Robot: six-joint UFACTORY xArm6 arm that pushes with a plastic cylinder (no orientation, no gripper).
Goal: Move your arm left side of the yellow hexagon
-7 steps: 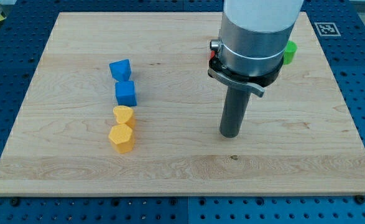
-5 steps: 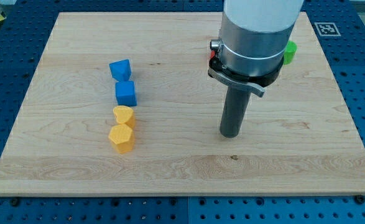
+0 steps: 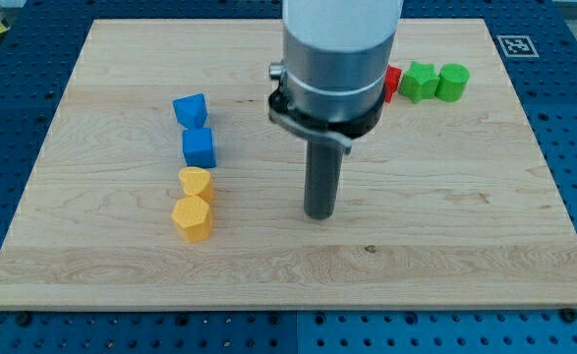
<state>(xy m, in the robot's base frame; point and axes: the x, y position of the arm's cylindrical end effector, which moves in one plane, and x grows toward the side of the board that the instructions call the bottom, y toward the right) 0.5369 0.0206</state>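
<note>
The yellow hexagon lies at the lower left of the wooden board. A second yellow block, rounded in shape, touches it from above. Two blue blocks continue the column upward: a blue cube and a blue angular block. My tip rests on the board to the right of the yellow hexagon, well apart from it and at about the same height in the view.
At the view's top right stand a red block, partly hidden by the arm, a green block and a green cylinder. A black-and-white marker sits at the board's top right corner.
My tip has slid left across the board, toward the yellow hexagon. The red and green blocks at the top right have come out from behind the arm. No block has moved.
</note>
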